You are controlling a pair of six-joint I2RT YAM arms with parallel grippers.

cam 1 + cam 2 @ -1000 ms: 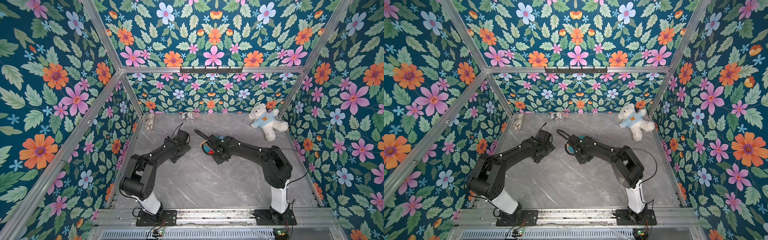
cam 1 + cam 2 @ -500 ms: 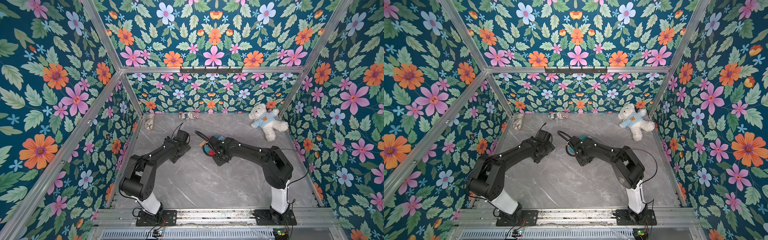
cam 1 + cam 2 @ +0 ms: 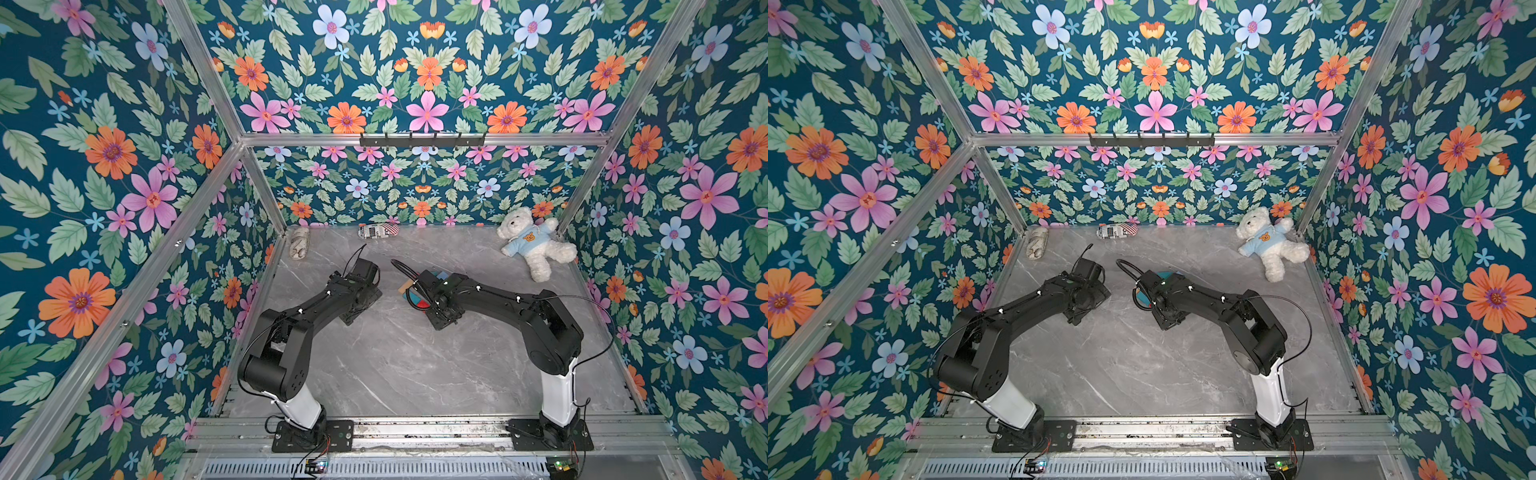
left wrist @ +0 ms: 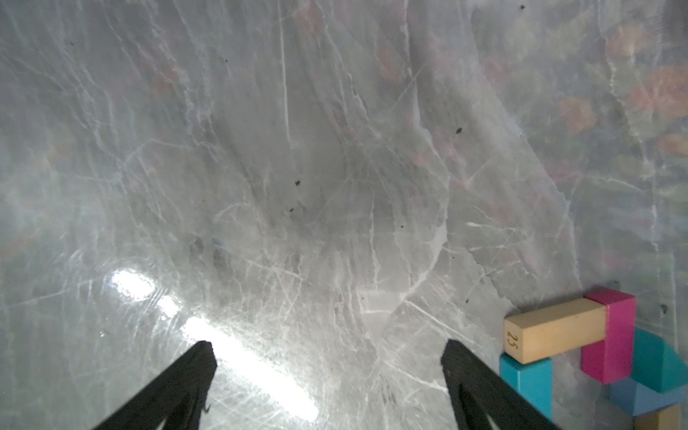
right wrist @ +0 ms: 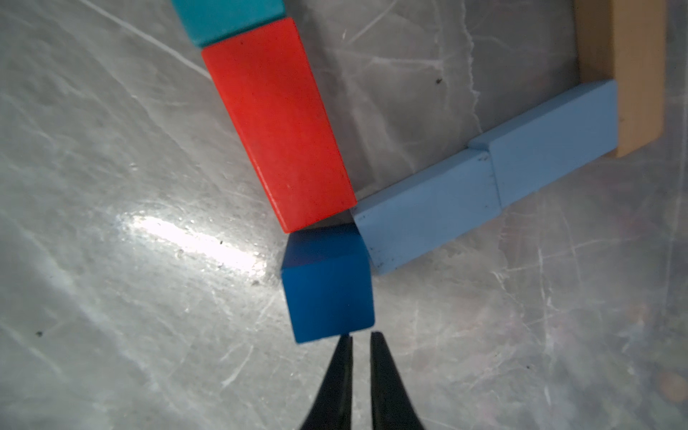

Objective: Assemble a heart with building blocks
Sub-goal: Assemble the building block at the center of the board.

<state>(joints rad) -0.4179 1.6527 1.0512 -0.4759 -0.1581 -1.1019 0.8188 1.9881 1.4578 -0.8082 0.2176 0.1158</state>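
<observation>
The heart lies as an outline of building blocks on the grey marble floor. In the right wrist view the dark blue cube [image 5: 327, 286] sits at its tip, where a red block [image 5: 279, 123] and two light blue blocks [image 5: 428, 216] meet. A teal block [image 5: 227, 18] and a tan block [image 5: 633, 74] carry on the two sides. My right gripper [image 5: 361, 337] is shut and holds nothing, its tips right at the cube's near edge. My left gripper [image 4: 327, 357] stands open over bare floor beside the heart's tan block [image 4: 554, 335], magenta block [image 4: 610, 335] and teal triangle [image 4: 655, 368]. In both top views the right arm [image 3: 498, 297] hides most of the heart.
A white teddy bear [image 3: 532, 245] in a blue shirt lies in the far right corner. A patterned pouch [image 3: 378, 230] lies by the back wall and a pale bundle [image 3: 300, 248] in the far left corner. Flowered walls enclose the floor on three sides.
The right gripper's jaws have drawn together and the right wrist has shifted slightly. The left arm has not moved.
</observation>
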